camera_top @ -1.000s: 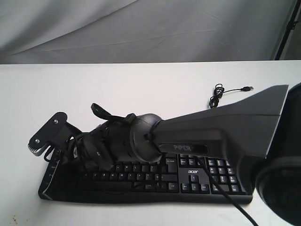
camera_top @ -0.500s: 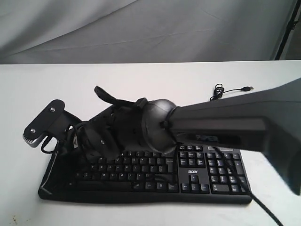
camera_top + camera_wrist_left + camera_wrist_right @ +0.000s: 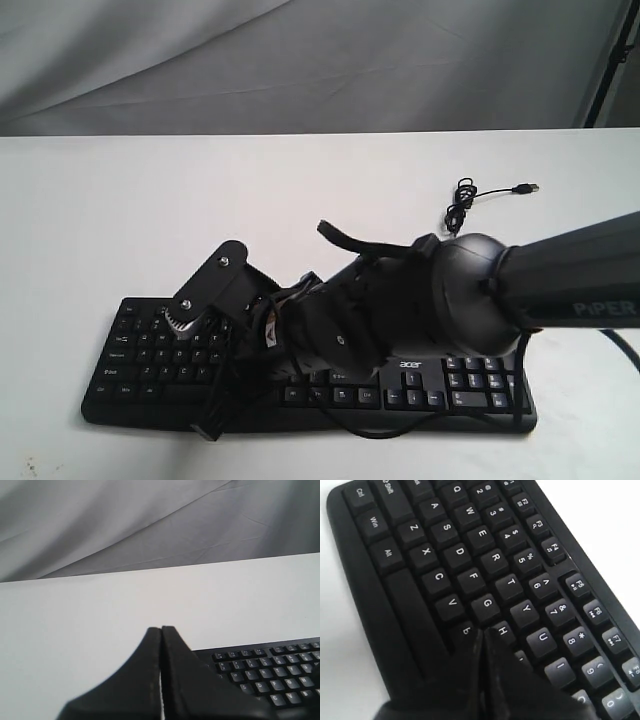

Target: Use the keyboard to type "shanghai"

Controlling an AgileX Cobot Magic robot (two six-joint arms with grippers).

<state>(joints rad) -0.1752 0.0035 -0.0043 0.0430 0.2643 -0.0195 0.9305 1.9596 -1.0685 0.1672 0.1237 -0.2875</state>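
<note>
Black keyboard (image 3: 150,362), right gripper (image 3: 482,635) tip at the H key (image 3: 503,629).
Both grippers' fingers are pressed together; left gripper (image 3: 161,630) hangs beside the keyboard. Whether this is the first or second H of "shanghai" cannot be told.

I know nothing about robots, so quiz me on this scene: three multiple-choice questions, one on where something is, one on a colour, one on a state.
1. Where does the USB plug lie? A. on the table, apart from the keyboard; B. on the keys; C. in a gripper.
2. What colour is the keyboard? A. white; B. black; C. red.
3. What state is the right gripper in? A. wide open; B. shut on a pen; C. shut, holding nothing.
Answers: 1 A, the plug rests on bare tabletop. 2 B, its body is black. 3 C, the right wrist view shows it closed with nothing between.
</note>
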